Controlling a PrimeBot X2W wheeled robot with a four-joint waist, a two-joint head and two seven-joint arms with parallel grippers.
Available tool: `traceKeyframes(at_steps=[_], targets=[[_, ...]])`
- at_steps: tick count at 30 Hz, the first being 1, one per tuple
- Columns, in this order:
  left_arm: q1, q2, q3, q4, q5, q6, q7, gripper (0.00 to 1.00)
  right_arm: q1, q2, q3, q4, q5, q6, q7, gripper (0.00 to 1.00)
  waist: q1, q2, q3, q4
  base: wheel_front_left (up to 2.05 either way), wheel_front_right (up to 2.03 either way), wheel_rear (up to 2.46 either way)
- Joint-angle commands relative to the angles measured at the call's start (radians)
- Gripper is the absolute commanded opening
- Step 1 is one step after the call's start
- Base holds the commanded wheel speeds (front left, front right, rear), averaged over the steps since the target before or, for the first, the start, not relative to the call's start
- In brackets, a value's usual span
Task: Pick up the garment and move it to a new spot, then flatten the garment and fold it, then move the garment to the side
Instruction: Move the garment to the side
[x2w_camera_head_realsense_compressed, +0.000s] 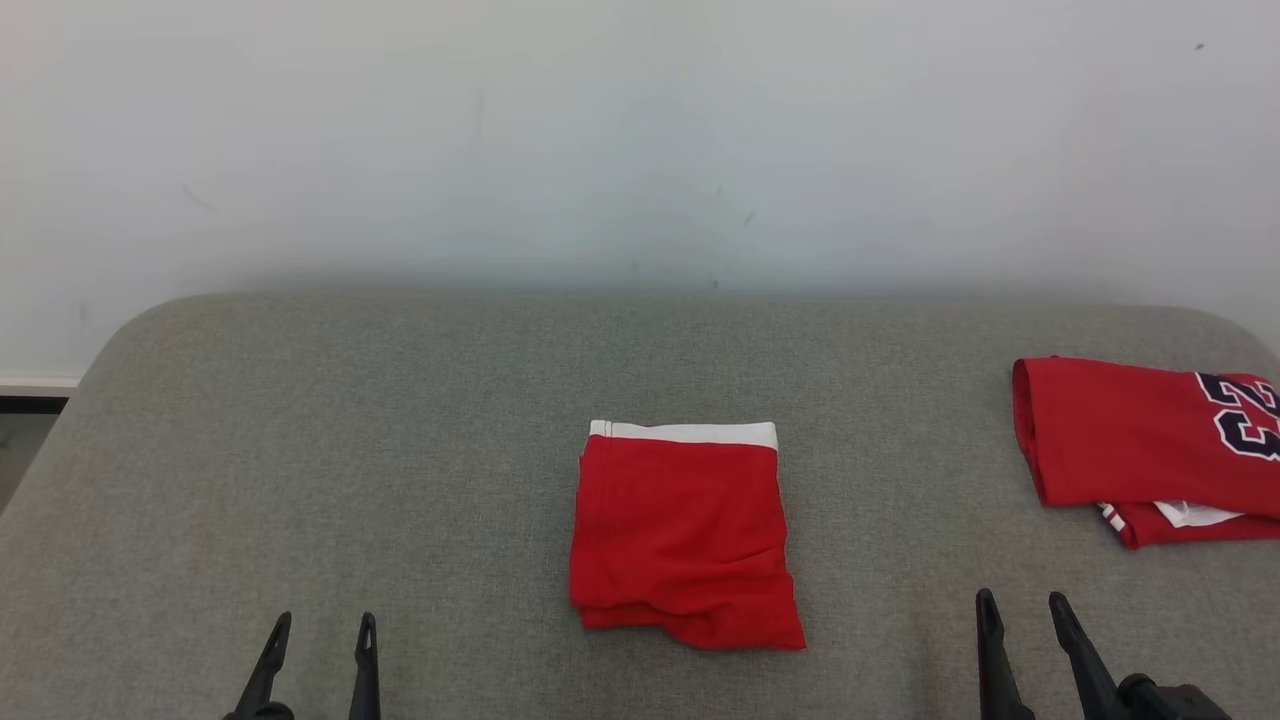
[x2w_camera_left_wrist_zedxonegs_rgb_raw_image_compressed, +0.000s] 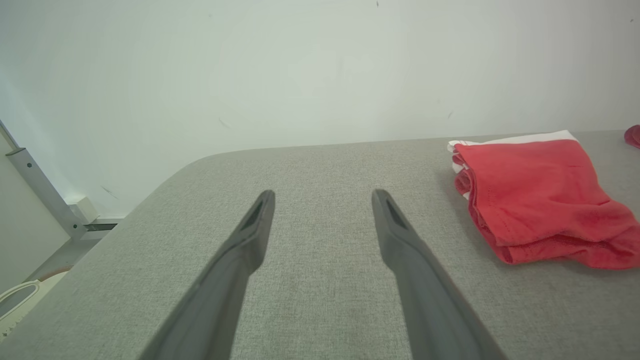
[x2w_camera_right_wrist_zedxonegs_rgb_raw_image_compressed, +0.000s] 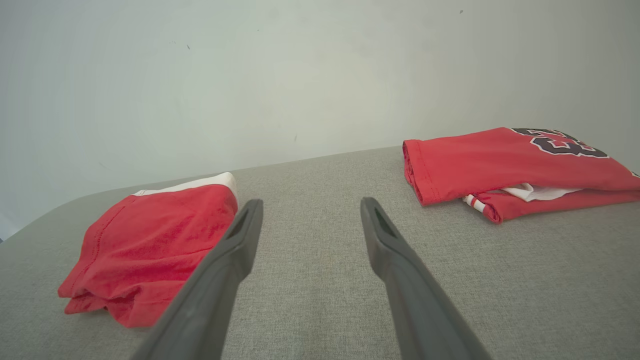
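The folded red garment (x2w_camera_head_realsense_compressed: 685, 540) lies mid-frame on the grey worktop (x2w_camera_head_realsense_compressed: 300, 450). The left jaws and right jaws stand apart, empty, at the bottom corners. Light, limp cloth, probably best pinched through all layers at its lower edge.

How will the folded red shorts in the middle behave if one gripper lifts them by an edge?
The red shorts look thin and floppy, so they would likely droop and unfold. Loose stacked layers show at the near edge, so a pinch may catch only some. Probably light too.
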Motion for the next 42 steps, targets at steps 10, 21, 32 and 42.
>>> traceKeyframes(at_steps=[10, 21, 32, 42], targets=[[0.008, 0.009, -0.007, -0.007, -0.01, 0.008, 0.004, 1.0, -0.005, 0.001, -0.006, 0.007, -0.001, 0.0, -0.001, 1.0, 0.0, 0.0, 0.0, 0.01, 0.0, 0.0, 0.0], [-0.018, 0.017, -0.024, 0.002, -0.02, 0.001, 0.006, 1.0, -0.063, 0.002, 0.032, 0.07, 0.012, 0.0, -0.001, 1.0, 0.0, 0.0, 0.01, 0.036, 0.0, 0.0, 0.0], [-0.079, 0.005, -0.049, 0.047, -0.031, -0.014, -0.002, 1.0, -0.399, 0.0, 0.156, 0.447, 0.059, 0.0, 0.103, 1.0, 0.0, 0.0, 0.039, 0.096, 0.0, 0.0, 0.0], [-0.127, -0.008, -0.072, 0.072, -0.037, -0.031, -0.006, 1.0, -0.645, -0.007, 0.164, 0.848, 0.139, 0.0, 0.194, 1.0, 0.0, 0.0, 0.09, 0.17, 0.0, 0.0, 0.0]])
